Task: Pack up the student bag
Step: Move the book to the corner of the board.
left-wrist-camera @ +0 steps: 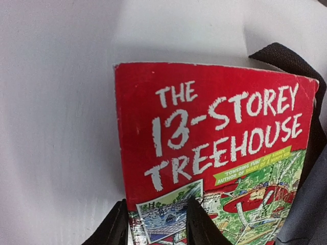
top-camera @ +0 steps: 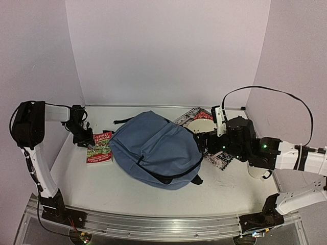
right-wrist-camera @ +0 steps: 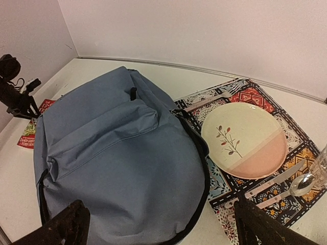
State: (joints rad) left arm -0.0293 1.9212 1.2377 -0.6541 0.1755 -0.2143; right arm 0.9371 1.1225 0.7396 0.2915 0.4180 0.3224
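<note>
The student bag (top-camera: 153, 148), a big grey-blue backpack with black straps, lies flat in the middle of the table; it also fills the left and middle of the right wrist view (right-wrist-camera: 112, 153). A red paperback book (top-camera: 100, 148), "The 13-Storey Treehouse" (left-wrist-camera: 214, 143), lies flat against the bag's left side. My left gripper (top-camera: 84, 138) hovers at the book's far left corner. Its jaws (left-wrist-camera: 158, 224) stand apart by a narrow gap, one finger at the book's edge, the other over the cover. My right gripper (top-camera: 204, 142) is wide open (right-wrist-camera: 163, 229) just above the bag's right end, holding nothing.
A patterned placemat (right-wrist-camera: 230, 189) lies right of the bag, partly under it. It carries a cream and pink plate (right-wrist-camera: 245, 140), a fork (right-wrist-camera: 209, 99), a spoon (right-wrist-camera: 301, 184) and a knife. A glass (right-wrist-camera: 322, 163) stands at its right edge. Walls close in on three sides.
</note>
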